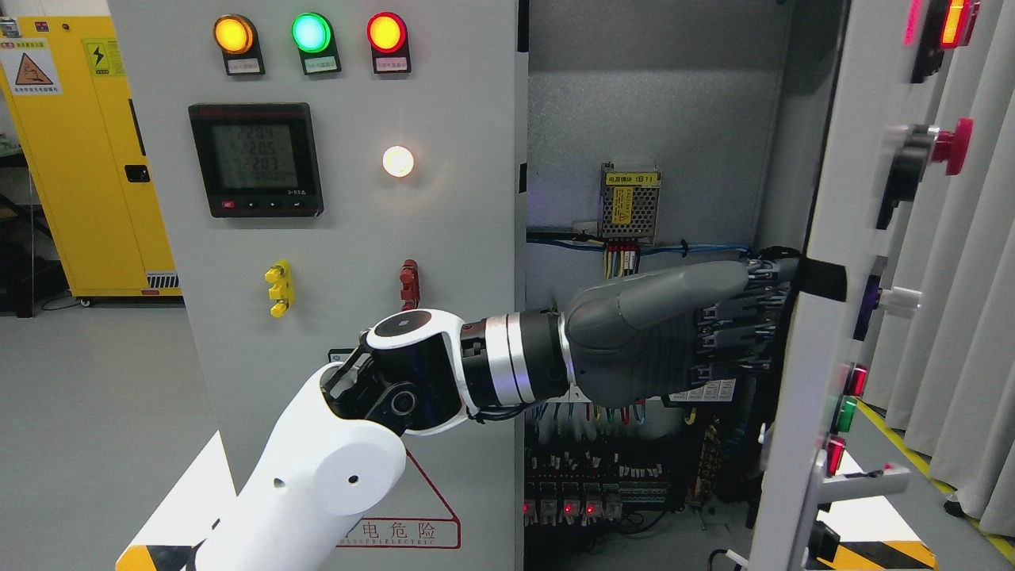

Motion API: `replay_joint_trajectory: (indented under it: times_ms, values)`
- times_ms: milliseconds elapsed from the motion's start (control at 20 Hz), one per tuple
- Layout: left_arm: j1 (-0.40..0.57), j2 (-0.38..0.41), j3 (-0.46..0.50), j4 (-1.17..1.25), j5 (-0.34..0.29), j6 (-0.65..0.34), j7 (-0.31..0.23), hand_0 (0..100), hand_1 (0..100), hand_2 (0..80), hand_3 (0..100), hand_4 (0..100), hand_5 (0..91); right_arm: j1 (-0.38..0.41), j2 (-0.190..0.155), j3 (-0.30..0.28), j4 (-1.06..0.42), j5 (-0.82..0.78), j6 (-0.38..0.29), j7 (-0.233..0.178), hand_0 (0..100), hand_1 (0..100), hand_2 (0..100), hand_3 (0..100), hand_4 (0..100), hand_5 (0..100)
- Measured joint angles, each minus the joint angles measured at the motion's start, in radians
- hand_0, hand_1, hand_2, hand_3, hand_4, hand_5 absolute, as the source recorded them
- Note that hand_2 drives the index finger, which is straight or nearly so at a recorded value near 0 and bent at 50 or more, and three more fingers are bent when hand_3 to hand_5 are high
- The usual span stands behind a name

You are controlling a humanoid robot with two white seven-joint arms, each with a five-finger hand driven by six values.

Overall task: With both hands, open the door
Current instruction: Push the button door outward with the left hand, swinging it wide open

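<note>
— Grey cabinet interior (674,119) shows; where's the door (801,381)?
— At the right, swung well open, edge-on. The left hand (674,333) has its open fingers (745,317) against the door's inner side.
— Advice?
— Keep them straight there, push outward steadily, clear of the wiring (626,258).

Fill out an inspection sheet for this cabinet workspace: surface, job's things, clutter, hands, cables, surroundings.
Surface: grey floor; no table in view.
Job's things: right door swung open, seen nearly edge-on, buttons and handle on its outer face; left door shut, with three lit lamps and a meter.
Clutter: nothing seen.
Hands: left hand reaches across the opening, fingers open against the right door's inner side; right hand not in view.
Cables: coloured wiring under a power supply, with more wires and lit modules lower down.
Surroundings: yellow cabinet at left, grey curtain at right.
</note>
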State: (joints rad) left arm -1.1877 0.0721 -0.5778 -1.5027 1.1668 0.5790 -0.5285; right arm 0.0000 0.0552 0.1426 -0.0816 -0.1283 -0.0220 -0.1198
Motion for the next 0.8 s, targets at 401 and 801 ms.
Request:
replay_joint_trajectory:
  times_ms: [401, 801]
  values:
    - [-0.011, -0.068, -0.004, 0.001, -0.031, 0.037, -0.006, 12, 56, 0.0, 0, 0, 0.0, 0.000, 0.000, 0.000, 0.000, 0.000, 0.000, 0.000, 0, 50, 4, 0, 0, 0]
    - [-0.019, -0.138, -0.006, -0.012, -0.133, 0.055, 0.016, 12, 56, 0.0, 0, 0, 0.0, 0.000, 0.000, 0.000, 0.000, 0.001, 0.000, 0.000, 0, 50, 4, 0, 0, 0]
